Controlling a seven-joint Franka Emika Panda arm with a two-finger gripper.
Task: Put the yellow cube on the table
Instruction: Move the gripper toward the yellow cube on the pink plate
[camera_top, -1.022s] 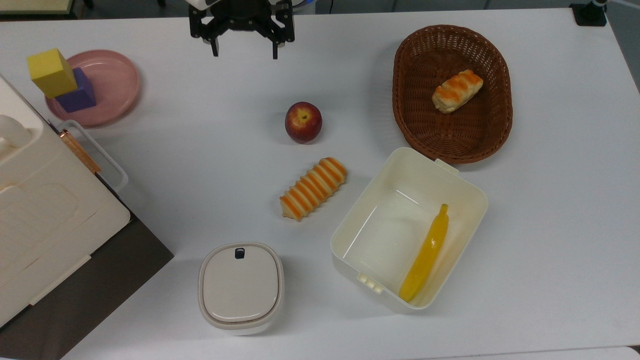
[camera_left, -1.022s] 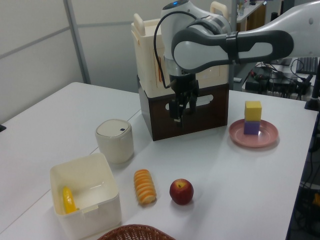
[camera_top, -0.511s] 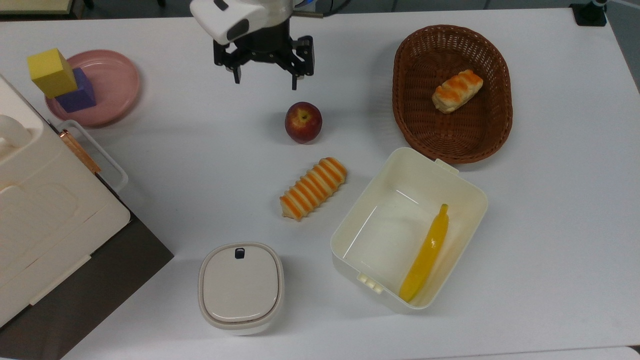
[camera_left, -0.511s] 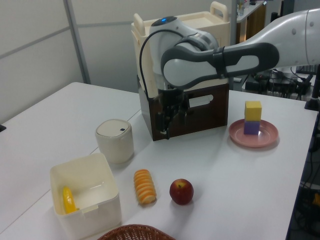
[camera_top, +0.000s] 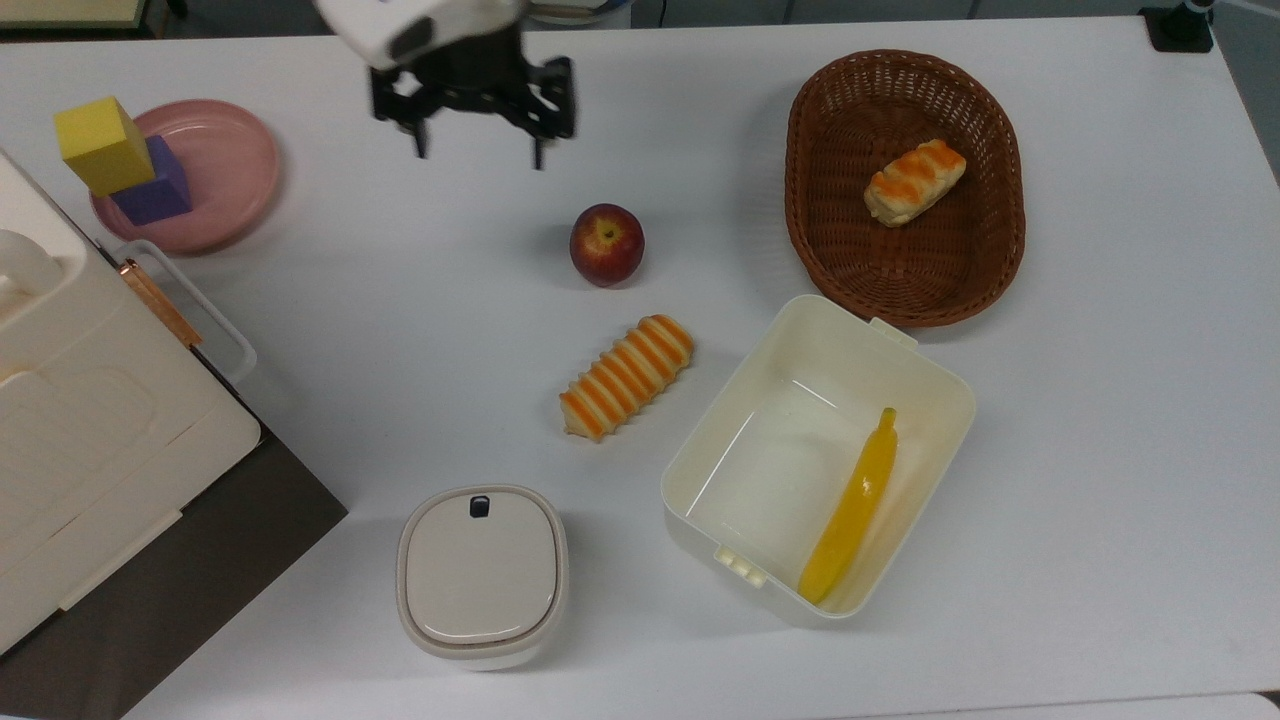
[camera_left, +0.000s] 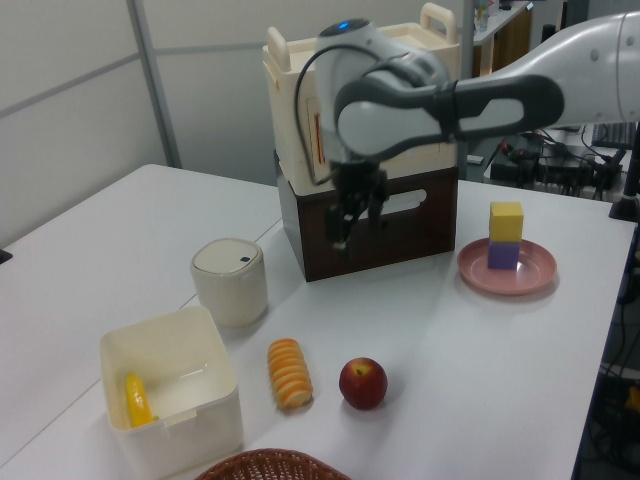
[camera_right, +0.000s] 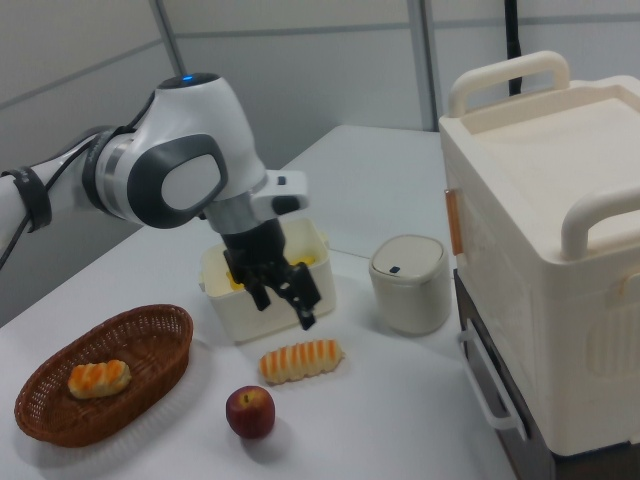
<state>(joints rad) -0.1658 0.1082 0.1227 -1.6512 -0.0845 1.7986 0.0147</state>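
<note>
From the top view, a white table (camera_top: 1100, 420) holds many items. At the top view's left, the yellow cube (camera_top: 103, 144) sits stacked on a purple cube (camera_top: 160, 190) inside a round pink plate (camera_top: 235, 165). The robot's black gripper (camera_top: 478, 152) hangs above the bare tabletop near the far edge, well apart from the cubes, its two fingers spread wide and holding nothing. A red apple (camera_top: 606, 244) lies near the middle, a striped bread roll (camera_top: 627, 377) just below it. A brown wicker basket (camera_top: 830, 230) holds a second striped pastry (camera_top: 914, 181). A cream open box (camera_top: 700, 500) contains a yellow banana (camera_top: 852, 510). A lidded cream container (camera_top: 482, 574) stands toward the near edge.

From the left view, the yellow cube (camera_left: 506, 221) tops the purple one on the plate (camera_left: 535, 275) at the left view's right. The gripper (camera_left: 357, 222) hovers in front of a brown-and-cream storage case (camera_left: 420, 215).

From the right view, the gripper (camera_right: 287, 303) hangs open above the bare tabletop, in front of the cream box (camera_right: 230, 310).
</note>
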